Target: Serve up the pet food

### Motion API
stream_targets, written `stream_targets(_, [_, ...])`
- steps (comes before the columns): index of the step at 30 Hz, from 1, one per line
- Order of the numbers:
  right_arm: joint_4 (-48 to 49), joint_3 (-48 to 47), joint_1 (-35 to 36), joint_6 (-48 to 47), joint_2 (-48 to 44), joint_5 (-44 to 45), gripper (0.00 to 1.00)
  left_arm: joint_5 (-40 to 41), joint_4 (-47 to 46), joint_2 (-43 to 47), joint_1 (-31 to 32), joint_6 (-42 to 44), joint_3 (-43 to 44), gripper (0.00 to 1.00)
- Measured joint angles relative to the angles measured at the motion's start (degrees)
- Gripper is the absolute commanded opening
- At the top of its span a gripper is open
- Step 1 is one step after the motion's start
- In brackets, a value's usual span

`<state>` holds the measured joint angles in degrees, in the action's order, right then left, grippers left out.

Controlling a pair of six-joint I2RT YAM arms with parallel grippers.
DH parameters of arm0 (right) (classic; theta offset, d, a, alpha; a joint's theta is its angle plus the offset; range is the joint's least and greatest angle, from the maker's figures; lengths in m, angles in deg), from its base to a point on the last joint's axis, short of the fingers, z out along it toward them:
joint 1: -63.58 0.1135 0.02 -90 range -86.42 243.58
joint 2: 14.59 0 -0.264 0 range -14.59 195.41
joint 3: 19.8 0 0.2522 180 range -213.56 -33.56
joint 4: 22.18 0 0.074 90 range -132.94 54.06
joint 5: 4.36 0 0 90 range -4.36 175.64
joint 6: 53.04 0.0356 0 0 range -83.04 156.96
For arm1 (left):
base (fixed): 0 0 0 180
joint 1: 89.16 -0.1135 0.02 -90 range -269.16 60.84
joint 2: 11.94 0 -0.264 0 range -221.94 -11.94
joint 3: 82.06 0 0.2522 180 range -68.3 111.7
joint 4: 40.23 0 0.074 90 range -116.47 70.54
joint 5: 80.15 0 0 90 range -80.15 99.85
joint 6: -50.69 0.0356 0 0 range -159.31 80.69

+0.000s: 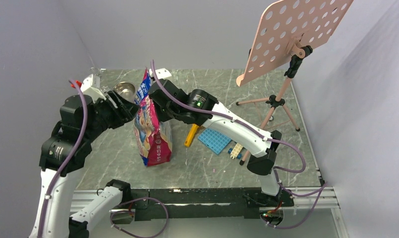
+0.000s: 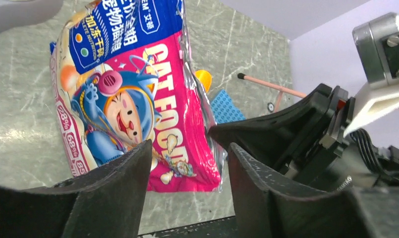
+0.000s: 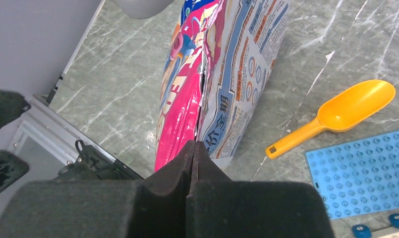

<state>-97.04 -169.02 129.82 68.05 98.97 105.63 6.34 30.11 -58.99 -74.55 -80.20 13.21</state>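
The pink cartoon-printed pouch (image 1: 151,135) stands upright in the middle of the table. No kibble shows; it is hidden inside the pouch. My right gripper (image 1: 152,94) is shut, pinching the pouch's upper side seam; in the right wrist view the seam (image 3: 201,94) runs straight into the closed fingertips (image 3: 193,147). My left gripper (image 1: 122,103) is open and empty beside the pouch's upper left; in the left wrist view the pouch (image 2: 138,99) lies beyond the spread fingers (image 2: 190,158). The orange scoop (image 1: 191,135) lies right of the pouch, also seen in the right wrist view (image 3: 346,111).
A steel bowl (image 1: 124,90) sits behind the pouch at the back left. A blue studded plate (image 1: 216,140) and loose bricks (image 1: 235,151) lie right of the scoop. A perforated pink board on a tripod (image 1: 291,34) stands at the back right.
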Motion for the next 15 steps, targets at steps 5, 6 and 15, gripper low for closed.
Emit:
stream_targets(5, [0.87,0.02,0.17,-0.04,0.00,-0.63,0.00,4.00,0.04,-4.61,3.58,5.03,2.19,0.60])
stream_targets(6, [1.05,0.02,0.20,0.02,0.00,-0.81,0.00,4.96,0.24,-5.49,4.50,5.68,2.14,0.59])
stream_targets(15, [1.46,0.35,0.26,2.56,0.02,-0.81,0.00,8.28,-0.15,-7.98,10.95,7.04,-2.60,0.62])
